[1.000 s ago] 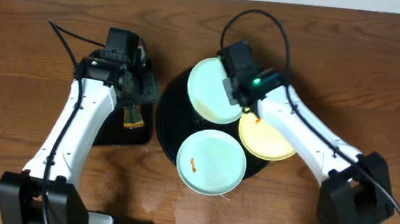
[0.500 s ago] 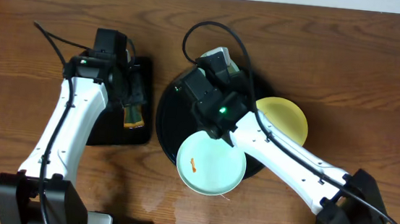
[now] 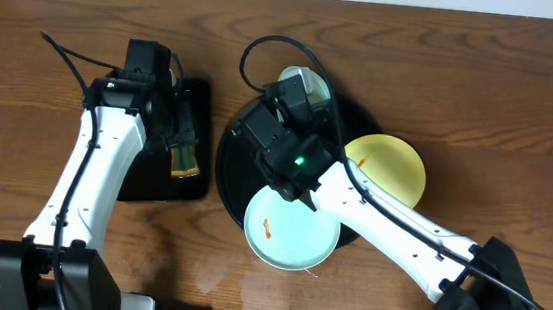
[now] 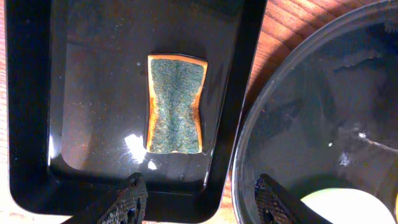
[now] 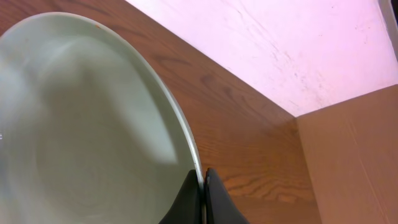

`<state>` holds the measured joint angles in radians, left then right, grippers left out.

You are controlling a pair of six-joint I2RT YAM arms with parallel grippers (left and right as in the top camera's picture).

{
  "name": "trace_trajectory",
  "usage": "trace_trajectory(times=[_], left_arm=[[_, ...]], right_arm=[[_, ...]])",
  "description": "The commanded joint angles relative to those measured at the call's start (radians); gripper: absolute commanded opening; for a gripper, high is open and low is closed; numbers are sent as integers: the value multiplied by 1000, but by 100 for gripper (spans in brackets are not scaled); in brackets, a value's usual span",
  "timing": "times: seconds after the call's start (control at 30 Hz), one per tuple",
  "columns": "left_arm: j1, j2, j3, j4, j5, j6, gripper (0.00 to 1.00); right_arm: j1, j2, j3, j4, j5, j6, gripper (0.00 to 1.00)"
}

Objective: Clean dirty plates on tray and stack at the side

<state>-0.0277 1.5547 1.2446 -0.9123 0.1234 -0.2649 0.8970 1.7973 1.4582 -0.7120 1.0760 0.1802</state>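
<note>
My right claw (image 5: 203,179) pinches the rim of one mint plate (image 5: 81,124). From above, my wrist hides nearly all of it, and only a sliver shows at the far edge of the round tray (image 3: 230,171). The second mint plate (image 3: 295,232), smeared orange, overhangs the tray's near rim, partly under my arm. The yellow plate (image 3: 391,170) straddles its right rim. My left claw (image 4: 200,196) hangs spread near the sponge (image 4: 176,104) in the rectangular tray (image 4: 37,93), with only its fingertips in view.
</note>
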Motion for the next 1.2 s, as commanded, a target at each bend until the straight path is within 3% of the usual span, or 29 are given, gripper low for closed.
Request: trace_trajectory(times=[0.0, 0.53, 0.83, 1.1, 1.17], left_arm=[[5, -6, 13, -3, -17, 2, 58], [5, -6, 13, -3, -17, 2, 59], [5, -6, 13, -3, -16, 2, 59], [5, -6, 13, -3, -17, 2, 59], [5, -6, 13, -3, -17, 2, 59]], right_arm=[[8, -25, 21, 5, 47, 24, 1], [-4, -25, 21, 9, -8, 25, 1], [-227, -87, 21, -11, -573, 33, 1], [-694, -183, 21, -101, -1291, 63, 1], [-809, -173, 19, -134, -1372, 76, 1]])
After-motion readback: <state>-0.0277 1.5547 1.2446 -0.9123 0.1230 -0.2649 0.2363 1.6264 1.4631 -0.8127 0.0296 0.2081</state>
